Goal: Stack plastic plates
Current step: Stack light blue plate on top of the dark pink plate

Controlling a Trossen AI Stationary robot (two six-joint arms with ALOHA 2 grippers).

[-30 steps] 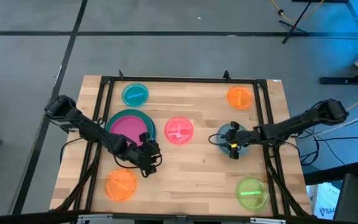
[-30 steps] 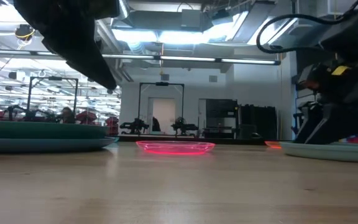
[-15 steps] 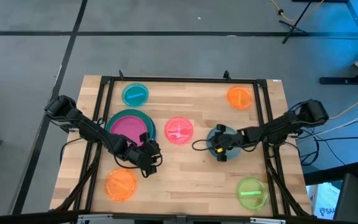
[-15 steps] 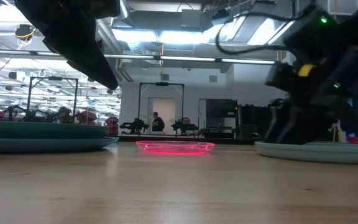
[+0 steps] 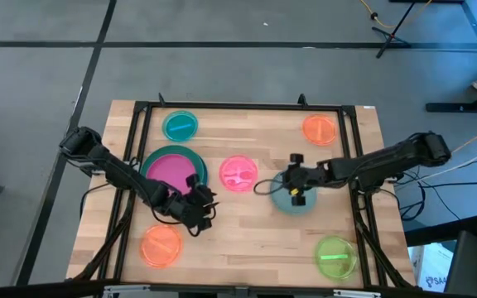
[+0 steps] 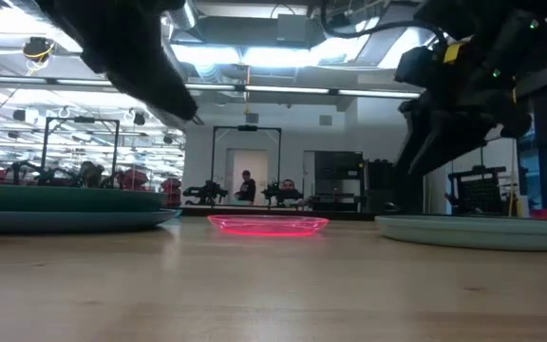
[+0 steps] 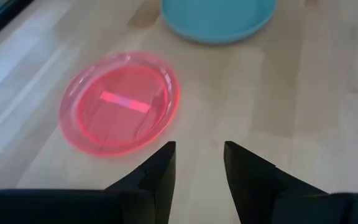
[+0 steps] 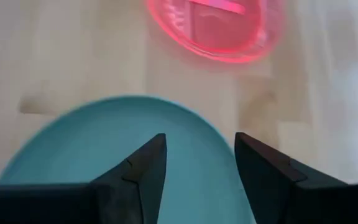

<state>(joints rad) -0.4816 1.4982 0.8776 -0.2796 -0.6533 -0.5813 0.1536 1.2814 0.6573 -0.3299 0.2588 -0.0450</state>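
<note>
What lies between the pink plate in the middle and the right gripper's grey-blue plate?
Only bare wooden tabletop separates the pink plate from the grey-blue plate; the high view shows it, with the right gripper over that plate.

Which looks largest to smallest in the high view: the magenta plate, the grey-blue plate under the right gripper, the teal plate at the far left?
1. magenta plate, about as large as the grey-blue one.
2. grey-blue plate, partly hidden by the right gripper.
3. teal plate, clearly smaller than the grey-blue one.

2 slim black jointed arms, left arm [image 5: 114, 172] and right arm [image 5: 379, 162], trailing black cables; the right gripper [image 5: 297, 175] carries small yellow markings.
</note>
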